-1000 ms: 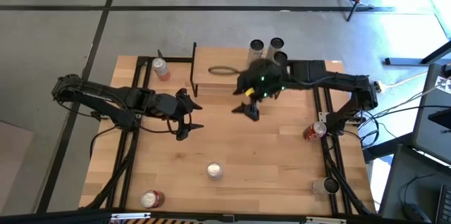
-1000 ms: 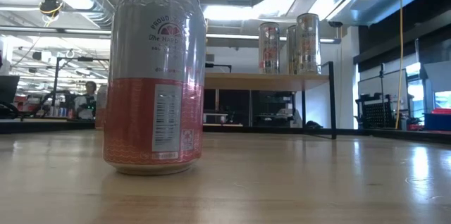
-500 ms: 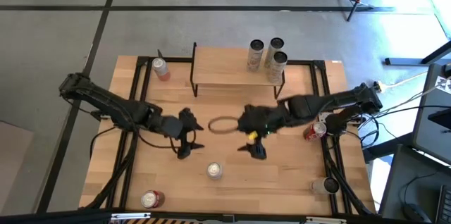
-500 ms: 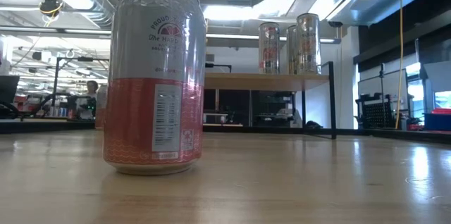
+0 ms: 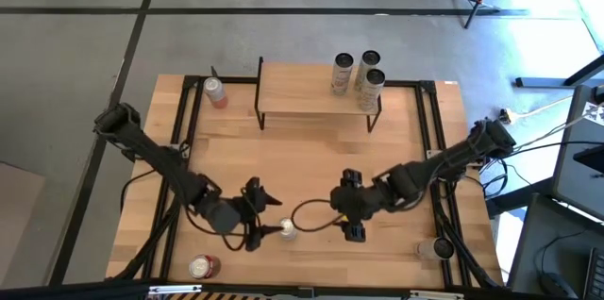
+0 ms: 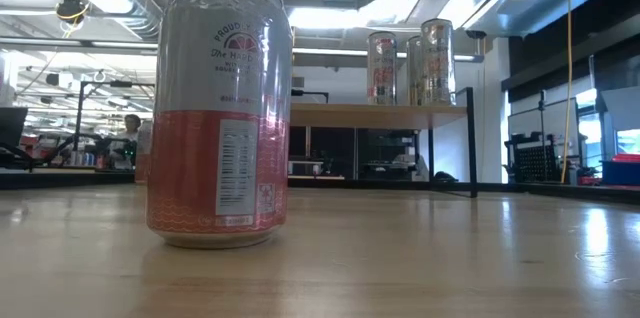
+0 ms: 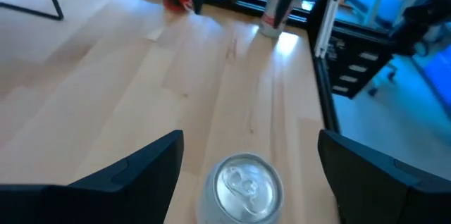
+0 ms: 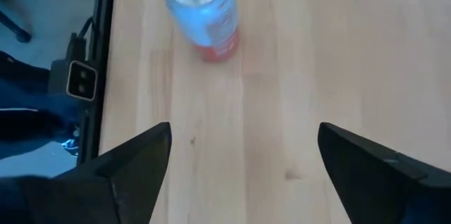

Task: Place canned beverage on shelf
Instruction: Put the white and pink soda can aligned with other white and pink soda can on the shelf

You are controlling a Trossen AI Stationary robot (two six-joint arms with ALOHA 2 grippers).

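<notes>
- Left gripper (image 5: 265, 229): a second ago it hung mid-table, short of the shelf (image 5: 311, 88); now it is farther toward the near side, still well above the table, jaws apart and empty, above the can (image 5: 287, 230) and not touching. The left wrist view confirms this: the can's silver top (image 7: 244, 185) shows between the two dark fingers (image 7: 151, 164) with a gap on both sides.
- Can: upright on the table (image 5: 311, 163), near the front edge, well apart from the shelf. Not moved across the three high pictures. In the low view it fills the foreground (image 6: 220, 108).
- Right gripper (image 5: 350, 226): was at the shelf's front edge a second ago; has pulled back toward the near side, now just right of the can, jaws apart, empty. Its wrist view looks down on the same can with its red base (image 8: 204, 9).
- Judgement: left arm is still above the can; going down is the next step, before closing. Placement not yet begun.
- Shelf already carries three cans (image 5: 359, 74) at its right end; left part bare.
- Hard to make out: neither gripper is visible in the low view, only dark shapes at its top edge. Exact height of the left fingers above the can cannot be told. Stray cans at the table's corners partly cut off.
</notes>
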